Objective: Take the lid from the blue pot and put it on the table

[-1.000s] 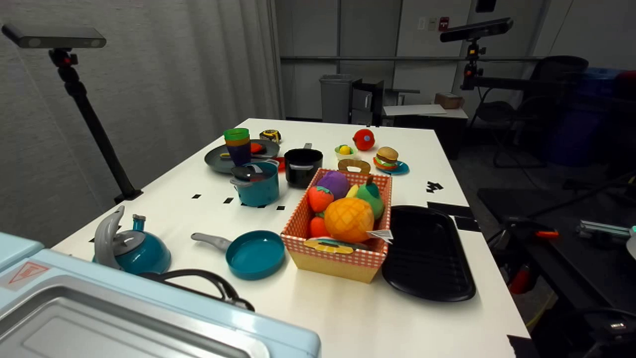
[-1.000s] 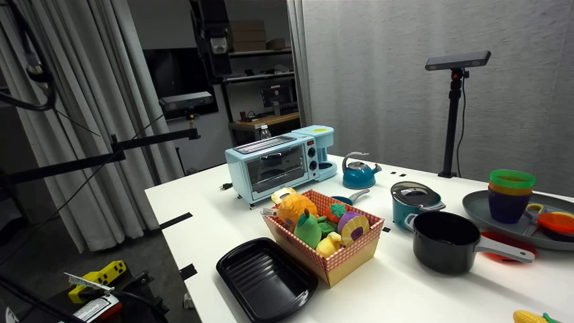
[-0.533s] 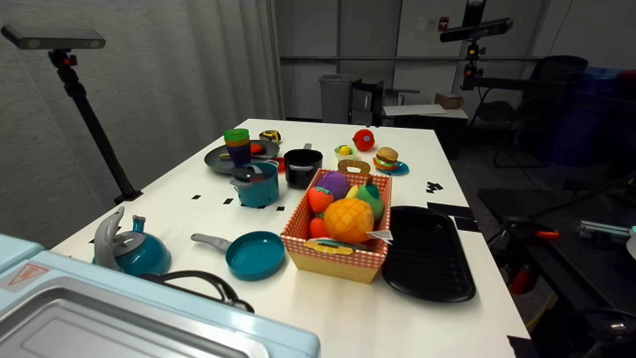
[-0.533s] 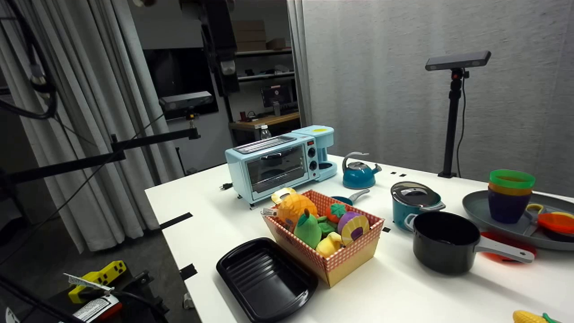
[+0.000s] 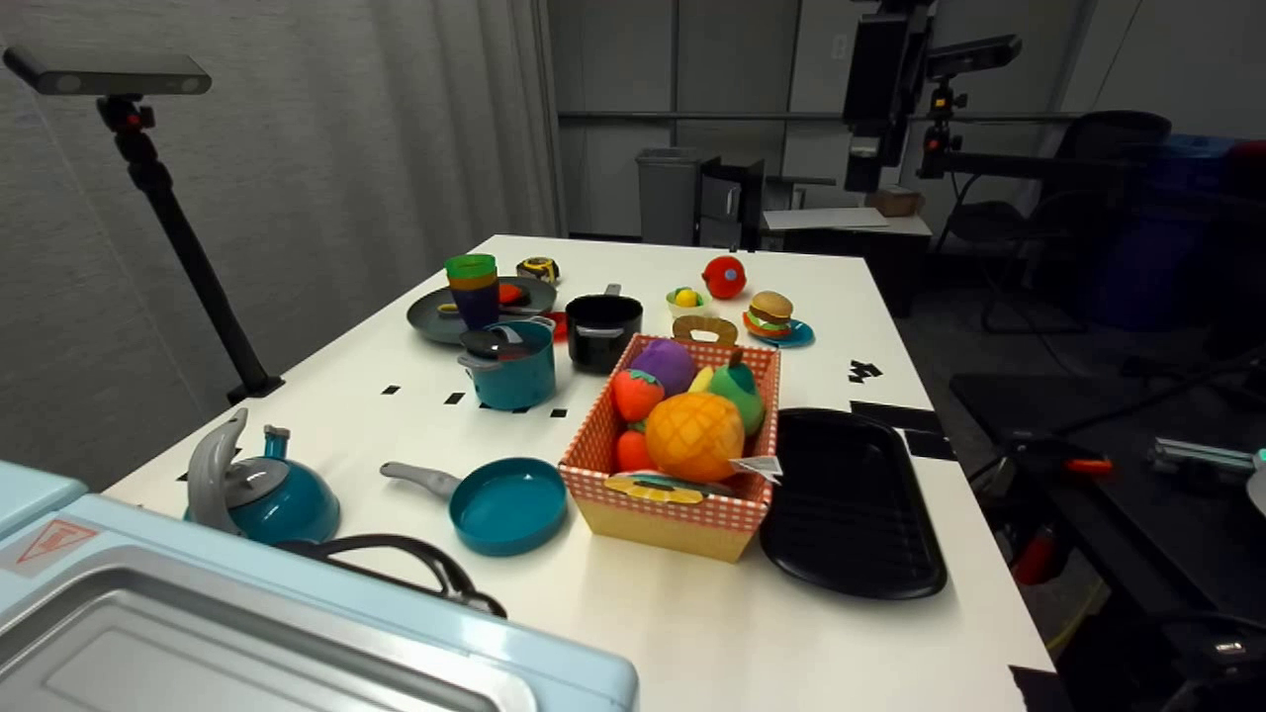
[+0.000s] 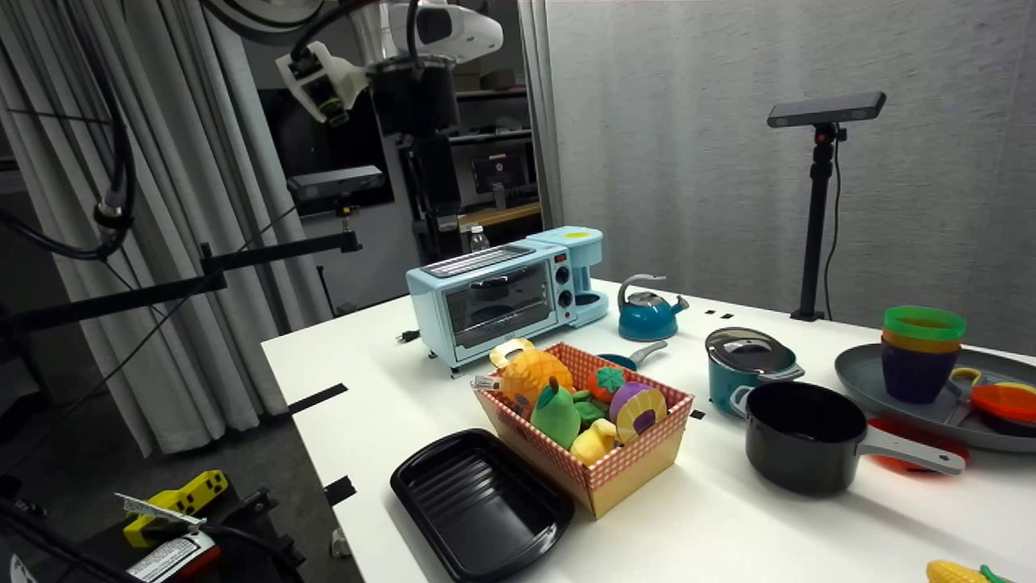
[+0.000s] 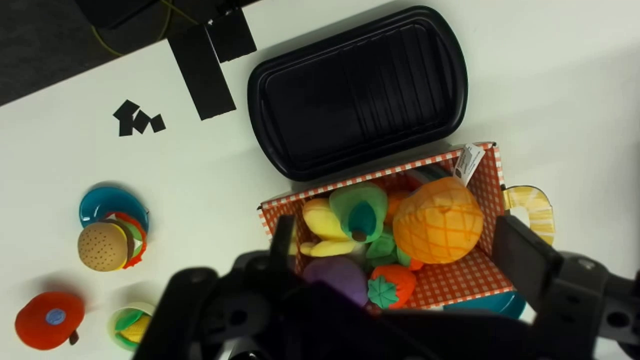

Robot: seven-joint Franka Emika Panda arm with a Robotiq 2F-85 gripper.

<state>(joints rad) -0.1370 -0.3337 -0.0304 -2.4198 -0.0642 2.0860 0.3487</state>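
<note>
The lid (image 5: 495, 343) is round and dark greyish, and it rests tilted on top of the blue pot (image 5: 524, 381). In an exterior view the lid (image 6: 749, 352) also leans on the blue pot (image 6: 726, 387). Both stand on the white table (image 5: 653, 633). My gripper (image 7: 397, 225) is open and empty, with its fingers wide apart high above the fruit basket in the wrist view. It hangs at the upper right in an exterior view (image 5: 862, 183) and at the upper middle in an exterior view (image 6: 441, 219), far from the pot. The wrist view does not show the lid or pot.
A black saucepan (image 6: 801, 437) stands close beside the pot. The fruit basket (image 6: 639, 478), black tray (image 6: 486, 502), blue pan (image 5: 509, 504) and kettle (image 5: 287, 504) stand around it. A grey plate with stacked cups (image 6: 919, 356) lies beyond. A toaster oven (image 6: 502, 300) stands at one end.
The arm and gripper have come down into view from above. In an exterior view the gripper has moved lower and slightly right. The lid, pot and other objects have not moved.
</note>
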